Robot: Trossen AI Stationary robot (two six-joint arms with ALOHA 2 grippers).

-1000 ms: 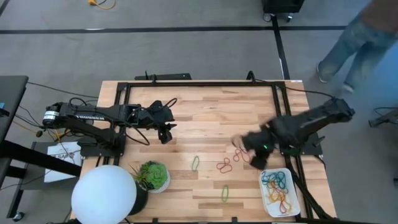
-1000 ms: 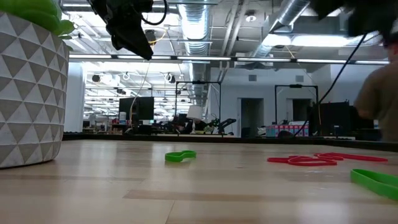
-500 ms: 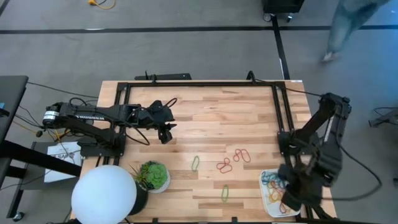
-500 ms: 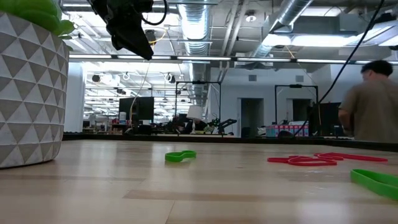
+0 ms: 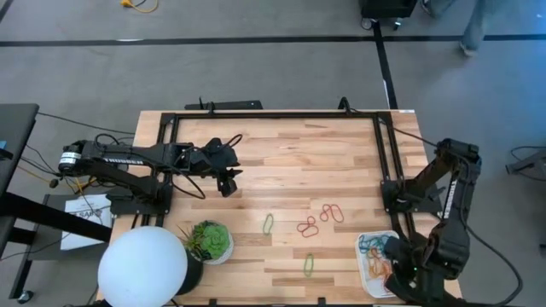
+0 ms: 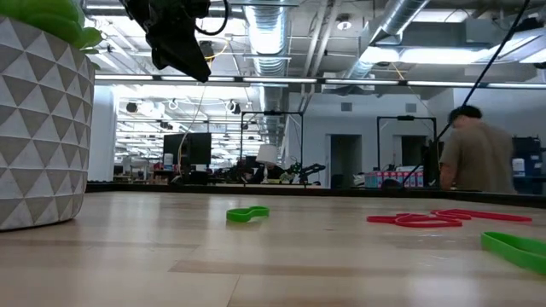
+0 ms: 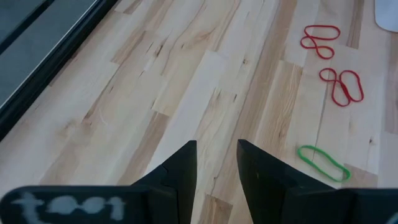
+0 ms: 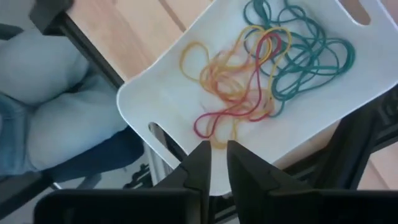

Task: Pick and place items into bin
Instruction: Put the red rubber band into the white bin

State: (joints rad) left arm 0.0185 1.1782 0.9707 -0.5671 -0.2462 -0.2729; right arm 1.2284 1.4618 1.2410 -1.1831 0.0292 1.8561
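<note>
The right gripper (image 5: 394,271) hangs over the small white plastic tray (image 5: 368,286), which sits at about 4 o'clock on the light wooden table (image 5: 290,153). From the wrist camera on that arm, its two dark fingers (image 8: 200,163) are close together with only a thin gap, and nothing is held between them. The tray (image 8: 174,106) below them holds a tangled pile of thin rubber bands (image 8: 261,68) in teal, yellow, orange and red.

More bands lie loose on the wood. Two red twisted rubber loops (image 5: 319,220) lie close to each other near the middle of the table, at about 9 o'clock from the tray. A green oval rubber loop (image 5: 268,223) lies at 9 o'clock from the red ones, and another green rubber loop (image 5: 309,265) lies at 6 o'clock from them, near the table's front edge.

The left gripper (image 5: 226,182) waits over the table at about 10 o'clock, well apart from the bands. Its two dark fingers (image 7: 186,168) show a narrow gap and hold nothing.

A green potted plant (image 5: 210,240) in a white patterned pot stands at about 7 o'clock on the table, and a big white round ball lamp (image 5: 142,266) sits just beside it. In the room behind the table, a person in a tan shirt (image 6: 473,158) stands with their back turned.
</note>
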